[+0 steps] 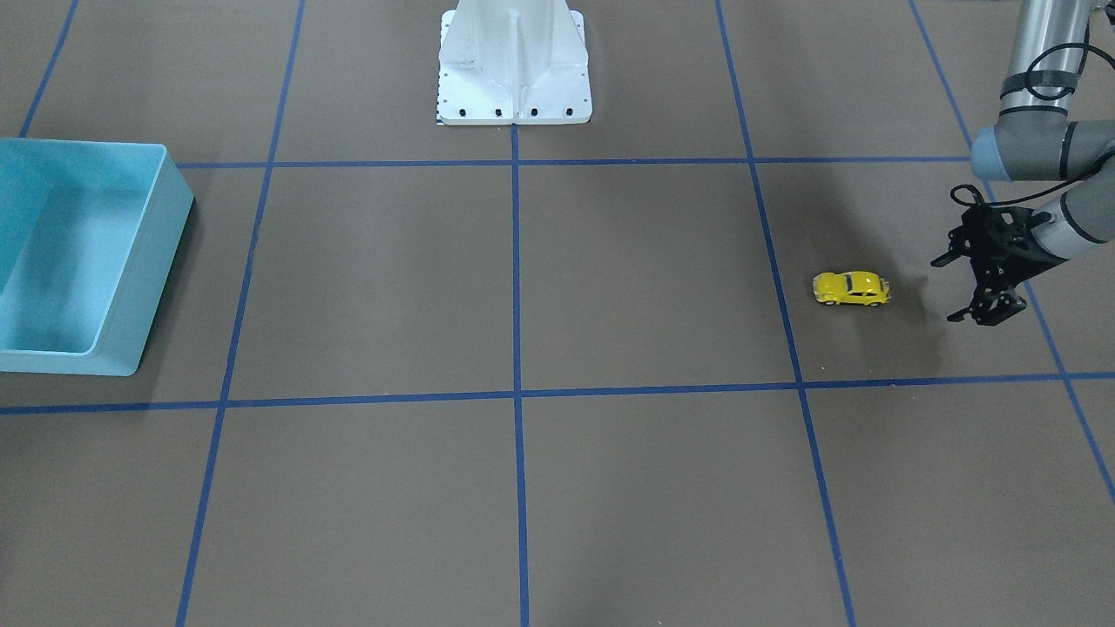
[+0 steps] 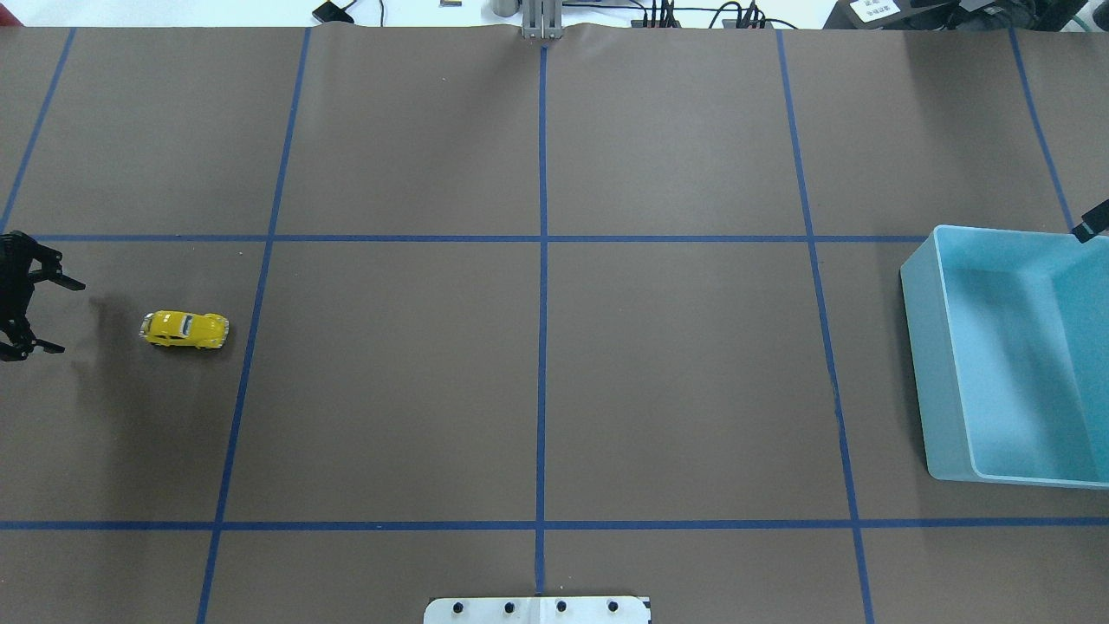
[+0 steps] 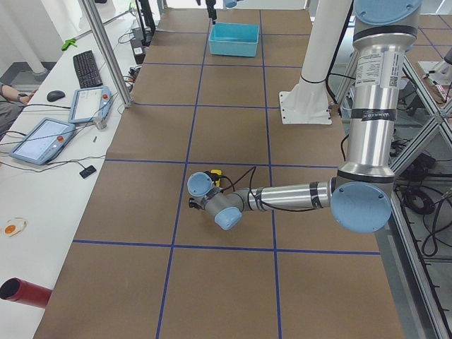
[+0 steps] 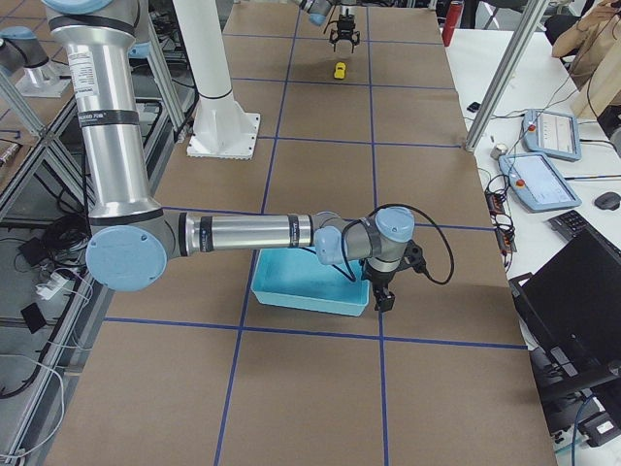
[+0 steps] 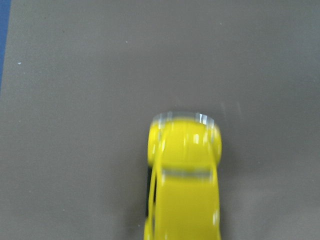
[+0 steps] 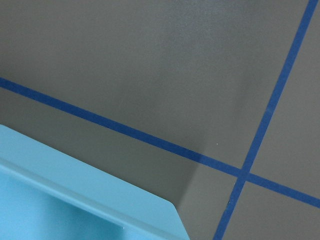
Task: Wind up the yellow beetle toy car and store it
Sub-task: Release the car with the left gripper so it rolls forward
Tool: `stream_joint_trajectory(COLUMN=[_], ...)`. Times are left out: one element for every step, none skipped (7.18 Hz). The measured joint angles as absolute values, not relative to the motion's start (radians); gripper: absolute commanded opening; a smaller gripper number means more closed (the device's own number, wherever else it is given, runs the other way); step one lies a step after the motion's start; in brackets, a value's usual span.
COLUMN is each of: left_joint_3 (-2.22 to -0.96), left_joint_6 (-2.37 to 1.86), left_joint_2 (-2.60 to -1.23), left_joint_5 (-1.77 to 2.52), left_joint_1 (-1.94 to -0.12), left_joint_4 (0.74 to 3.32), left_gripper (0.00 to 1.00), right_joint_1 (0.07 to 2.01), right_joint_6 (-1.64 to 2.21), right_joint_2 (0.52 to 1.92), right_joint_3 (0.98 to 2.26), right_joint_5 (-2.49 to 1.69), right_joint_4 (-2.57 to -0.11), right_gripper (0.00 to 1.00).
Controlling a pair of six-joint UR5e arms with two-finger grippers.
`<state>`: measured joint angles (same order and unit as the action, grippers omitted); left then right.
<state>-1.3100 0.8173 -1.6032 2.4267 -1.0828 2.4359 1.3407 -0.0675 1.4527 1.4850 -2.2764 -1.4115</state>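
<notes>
The yellow beetle toy car [image 1: 852, 288] stands on its wheels on the brown table, also seen from overhead [image 2: 184, 328]. It fills the lower middle of the left wrist view [image 5: 184, 185], slightly blurred. My left gripper [image 1: 945, 290] is open and empty, low over the table just beside the car, its jaws facing the car's end; in the overhead view the left gripper [image 2: 68, 316] is at the left edge. My right gripper [image 4: 381, 294] hangs by a corner of the light-blue bin [image 2: 920, 347]. Only its dark tip [image 2: 1090, 228] shows overhead, so I cannot tell whether it is open or shut.
The light-blue bin [image 1: 165, 218] holds nothing that I can see and stands far from the car, across the table; its rim shows in the right wrist view [image 6: 75, 185]. The white robot base [image 1: 514, 65] stands at the middle of the table's edge. Blue tape lines grid the table.
</notes>
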Motion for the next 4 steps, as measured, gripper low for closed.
stream_joint_trajectory(left_joint_3=[-1.311, -1.313, -1.316, -1.323], left_joint_6=[0.815, 0.810, 0.799, 0.768], left_joint_2=[-1.603, -1.606, -1.612, -1.620], left_joint_5=[2.429, 2.430, 2.429, 2.429], left_joint_1=[-1.084, -1.082, -1.078, -1.075], left_joint_4=[2.436, 2.436, 2.435, 2.435], left_gripper=[1.00, 1.00, 1.00, 1.00], right_joint_1=[1.341, 1.341, 1.341, 1.341], right_joint_6=[-0.068, -0.067, -0.067, -0.067], right_joint_2=[1.453, 1.453, 1.453, 1.453], right_joint_3=[1.485, 1.486, 1.486, 1.486], right_joint_5=[-2.276, -2.276, -2.276, -2.276], right_joint_4=[-1.412, -1.412, -1.413, -1.413], right_gripper=[1.00, 1.00, 1.00, 1.00])
